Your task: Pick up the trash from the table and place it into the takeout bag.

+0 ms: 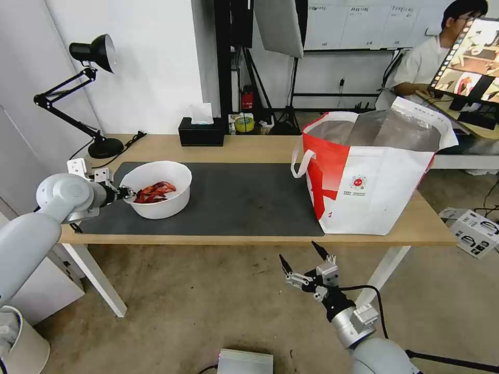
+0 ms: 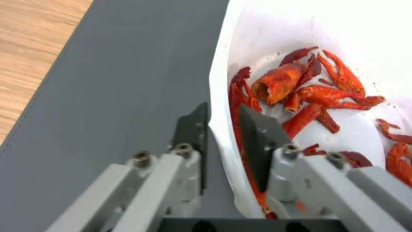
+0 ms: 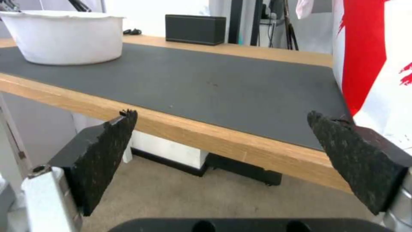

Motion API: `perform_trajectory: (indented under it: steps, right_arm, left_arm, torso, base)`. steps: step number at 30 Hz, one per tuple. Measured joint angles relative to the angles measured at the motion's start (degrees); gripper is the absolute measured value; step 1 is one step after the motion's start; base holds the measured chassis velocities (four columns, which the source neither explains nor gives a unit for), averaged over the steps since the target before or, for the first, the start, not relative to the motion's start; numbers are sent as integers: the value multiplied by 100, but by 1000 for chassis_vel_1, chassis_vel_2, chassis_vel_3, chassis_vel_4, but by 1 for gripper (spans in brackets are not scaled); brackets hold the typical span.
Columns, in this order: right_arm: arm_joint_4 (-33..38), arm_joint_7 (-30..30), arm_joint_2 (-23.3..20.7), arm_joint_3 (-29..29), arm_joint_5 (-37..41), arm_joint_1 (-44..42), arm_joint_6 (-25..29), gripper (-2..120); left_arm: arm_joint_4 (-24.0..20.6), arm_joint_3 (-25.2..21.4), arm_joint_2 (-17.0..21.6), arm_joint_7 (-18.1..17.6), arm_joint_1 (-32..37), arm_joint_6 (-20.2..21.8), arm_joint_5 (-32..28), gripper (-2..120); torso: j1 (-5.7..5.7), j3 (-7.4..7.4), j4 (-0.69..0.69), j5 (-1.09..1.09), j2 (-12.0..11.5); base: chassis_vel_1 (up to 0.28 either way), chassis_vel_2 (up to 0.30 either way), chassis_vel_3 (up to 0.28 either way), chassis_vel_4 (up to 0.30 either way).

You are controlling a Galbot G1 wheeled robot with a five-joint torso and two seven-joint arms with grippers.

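While the left tool (image 1: 126,193) closes on the near-left rim of the white bowl (image 1: 161,188), one finger (image 2: 193,129) is just outside the outer wall and the other sits inside against the rim, just beside the red crayfish shells (image 2: 309,93). That bowl rests on the dark grey mat (image 1: 234,200) of the bench (image 1: 249,148), directly ahead of the left tool. Well off to that tool's right stands the takeout bag (image 1: 374,176), upright with its foil-lined mouth open, at the mat's far end. In front of the bench's front edge hangs the right tool (image 1: 304,257), released, its black pads (image 3: 103,151) spread wide and holding nothing, with the bag just beyond it.
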Motion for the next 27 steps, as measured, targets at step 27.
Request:
perform_trajectory:
  steps: [27]
  right_arm:
    - [0,0,0,0,0,0,0,100]
  left_arm:
    - [-908,502,85,-126,-1264,-230,-711,0]
  torso:
    - [0,0,0,0,0]
  base:
    - [0,0,0,0]
